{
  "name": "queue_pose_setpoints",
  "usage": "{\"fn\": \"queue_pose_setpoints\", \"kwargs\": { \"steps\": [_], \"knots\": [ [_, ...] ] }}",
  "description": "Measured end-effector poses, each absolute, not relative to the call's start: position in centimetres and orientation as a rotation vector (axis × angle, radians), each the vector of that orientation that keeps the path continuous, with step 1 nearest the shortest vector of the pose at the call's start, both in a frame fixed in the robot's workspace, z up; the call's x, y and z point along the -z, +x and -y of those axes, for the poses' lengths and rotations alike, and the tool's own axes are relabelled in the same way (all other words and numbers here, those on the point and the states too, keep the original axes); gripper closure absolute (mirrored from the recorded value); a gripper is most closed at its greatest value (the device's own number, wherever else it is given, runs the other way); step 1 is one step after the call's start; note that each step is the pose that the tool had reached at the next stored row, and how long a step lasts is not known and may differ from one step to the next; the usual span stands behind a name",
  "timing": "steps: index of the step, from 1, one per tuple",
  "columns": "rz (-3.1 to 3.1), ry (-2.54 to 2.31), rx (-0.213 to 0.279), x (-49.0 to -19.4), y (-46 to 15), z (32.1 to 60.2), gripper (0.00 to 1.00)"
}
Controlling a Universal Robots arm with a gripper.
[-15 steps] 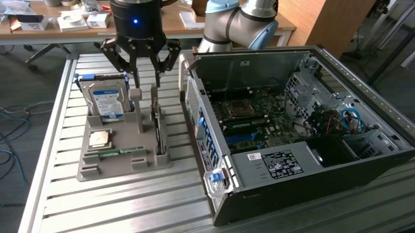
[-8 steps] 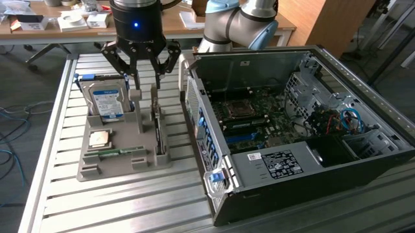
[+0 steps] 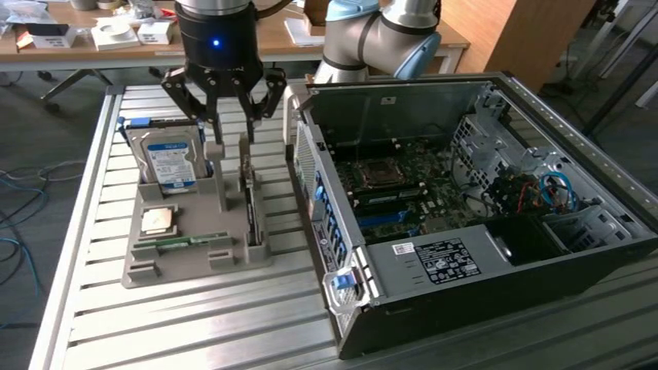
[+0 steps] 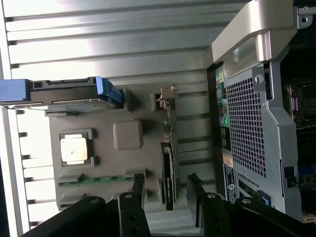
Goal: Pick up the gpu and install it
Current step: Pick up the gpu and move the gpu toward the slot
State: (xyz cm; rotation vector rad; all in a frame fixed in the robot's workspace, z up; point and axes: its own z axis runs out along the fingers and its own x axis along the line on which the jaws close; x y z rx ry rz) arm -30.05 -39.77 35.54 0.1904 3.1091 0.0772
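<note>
The grey tray (image 3: 154, 266) on the tabletop (image 3: 206, 331) holds an upright hard drive (image 3: 169, 162), a processor chip (image 3: 157, 221), a memory stick (image 3: 185, 241) and the gpu (image 3: 250, 202). The gpu stands on edge along the side nearest the computer case (image 3: 432, 262), bracket toward the hard drive's end. The end effector (image 3: 231, 116) hangs released above it.

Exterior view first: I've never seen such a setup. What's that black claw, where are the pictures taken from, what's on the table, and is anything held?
The claw is a robot arm's pincer, open and holding nothing. The exterior view comes from a camera off the arm; the wrist view from a camera on the arm's wrist, looking past the fingers. On the slatted metal table sits a gray holder with computer parts: a hard drive, a square processor chip, a green memory stick, and the gpu, a thin dark card standing on edge. The pincer hangs right above that card. Beside the holder lies an open computer case.
</note>
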Motion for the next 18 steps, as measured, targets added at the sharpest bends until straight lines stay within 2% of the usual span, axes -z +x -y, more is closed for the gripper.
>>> {"fn": "queue_pose_setpoints", "kwargs": {
  "steps": [18],
  "knots": [
    [-3.109, 0.191, -0.085, -34.48, -30.05, 39.77, 0.53]
  ]
}}
